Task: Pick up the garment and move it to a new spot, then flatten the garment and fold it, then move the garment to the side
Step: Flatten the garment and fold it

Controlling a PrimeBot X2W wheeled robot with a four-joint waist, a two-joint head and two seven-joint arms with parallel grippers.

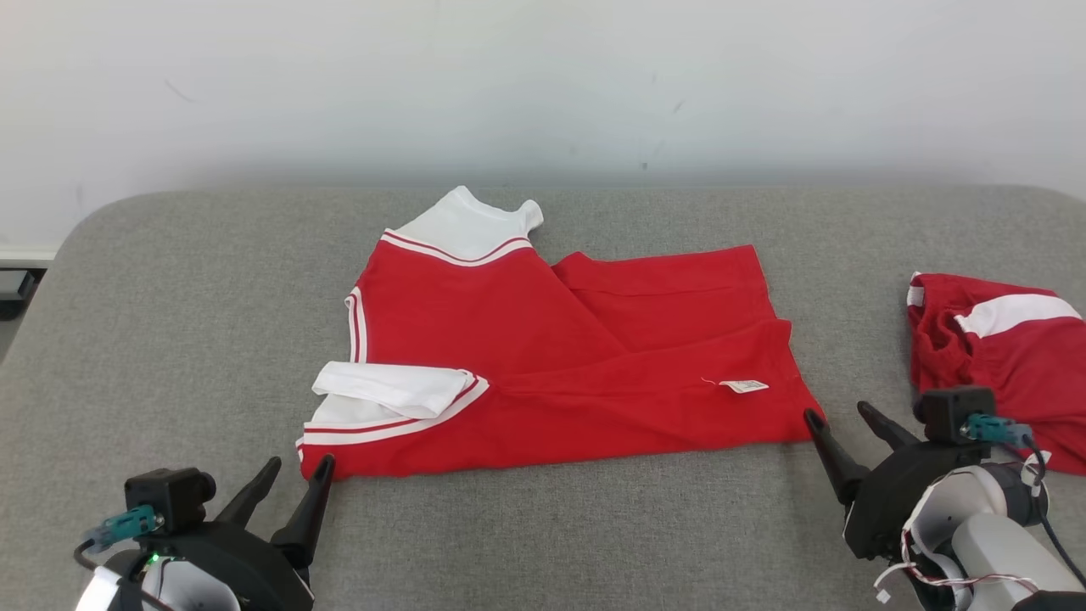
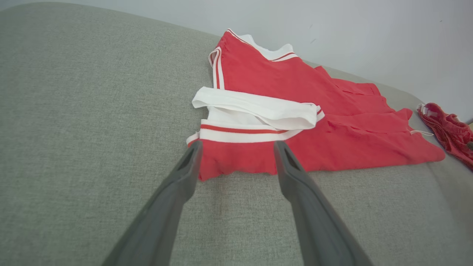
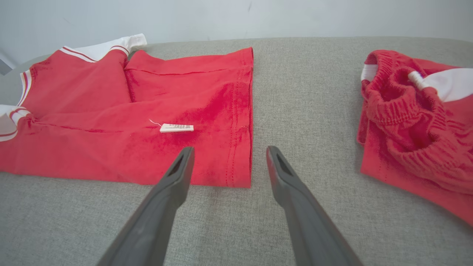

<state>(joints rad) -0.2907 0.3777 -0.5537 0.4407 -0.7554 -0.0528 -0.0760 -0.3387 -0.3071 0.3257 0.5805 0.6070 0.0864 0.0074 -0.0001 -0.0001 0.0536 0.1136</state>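
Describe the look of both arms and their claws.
The left claw and right claw each have two long, dark, tapering fingers on a black body. A black box with a teal plug sits on each wrist. The right forearm is pale grey, with red-and-white wires.

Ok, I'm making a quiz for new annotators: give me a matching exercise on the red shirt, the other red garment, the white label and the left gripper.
Things:
1 red shirt
2 other red garment
3 white label
4 left gripper
States:
a bunched up at the far right
b lying on the shirt near its hem
c laid out in the middle
d open, at the shirt's near left corner
Pairs: 1-c, 2-a, 3-b, 4-d
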